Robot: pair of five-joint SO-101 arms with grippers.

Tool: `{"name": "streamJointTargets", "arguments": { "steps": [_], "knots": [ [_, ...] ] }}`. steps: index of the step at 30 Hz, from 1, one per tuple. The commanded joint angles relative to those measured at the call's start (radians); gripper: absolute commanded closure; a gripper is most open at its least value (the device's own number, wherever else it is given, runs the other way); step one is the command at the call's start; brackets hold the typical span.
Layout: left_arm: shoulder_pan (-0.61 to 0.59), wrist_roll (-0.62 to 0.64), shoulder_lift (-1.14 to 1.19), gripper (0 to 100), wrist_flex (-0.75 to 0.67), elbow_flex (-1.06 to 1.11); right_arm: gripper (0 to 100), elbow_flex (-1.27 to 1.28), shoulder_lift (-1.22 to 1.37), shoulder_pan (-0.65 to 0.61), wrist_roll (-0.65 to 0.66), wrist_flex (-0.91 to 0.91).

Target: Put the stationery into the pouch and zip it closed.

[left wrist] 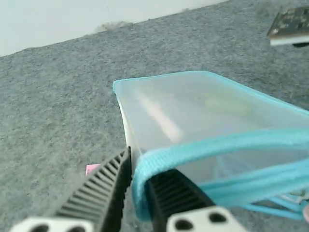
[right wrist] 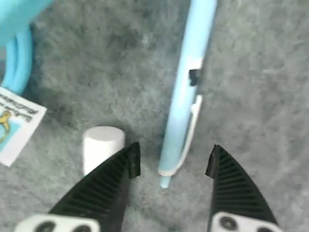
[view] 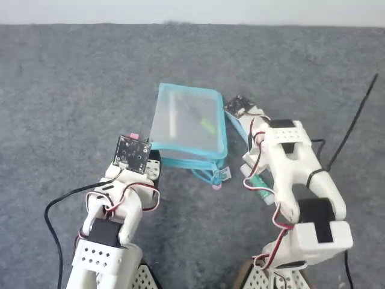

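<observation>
Close the spread-apart right pincer (right wrist: 173,153) on the barrel, not the tip, of the slim light-blue plastic pen (right wrist: 193,72) right of centre on the grey felt tabletop (right wrist: 256,63), avoiding the white-capped green glue stick, with the left pincer (left wrist: 137,166) clamped on the centre-frame translucent blue-edged pouch (view: 187,123).

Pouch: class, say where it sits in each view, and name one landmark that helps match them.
High view: the pouch lies mid-table between the two arms.
Left wrist view: the pouch is close up, its teal edge pinched in the left gripper.
Right wrist view: a teal edge of the pouch, beyond the open right gripper.
Landmark: the paper tag at its corner.
</observation>
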Motion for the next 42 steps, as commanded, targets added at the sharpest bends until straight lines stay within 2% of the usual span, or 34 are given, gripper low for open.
{"name": "streamJointTargets", "arguments": {
  "steps": [1,6,9,13,17,26,33,42],
  "knots": [
    [-0.011,-0.009,-0.017,99,-0.009,-0.024,79.2,-0.048,0.027,0.022,0.009,-0.016],
    [-0.011,-0.009,-0.017,99,-0.009,-0.024,93.7,-0.095,0.079,0.076,-0.002,-0.010],
    [-0.011,-0.009,-0.017,99,-0.009,-0.024,99.5,-0.103,0.076,0.117,-0.066,-0.016],
    [-0.011,-0.009,-0.017,99,-0.009,-0.024,99.1,-0.112,0.027,0.171,-0.094,0.019],
    [-0.011,-0.009,-0.015,99,-0.011,-0.024,99.1,-0.109,-0.090,0.174,-0.091,0.125],
    [-0.012,-0.009,-0.014,99,-0.011,-0.024,99.1,-0.075,-0.532,0.165,-0.091,0.383],
    [-0.012,-0.009,-0.014,99,-0.009,-0.022,99.1,0.074,-0.961,0.028,-0.095,0.526],
    [-0.012,-0.008,-0.012,99,-0.009,-0.022,99.2,0.051,-1.340,-0.183,-0.110,0.757]
  ]
}}
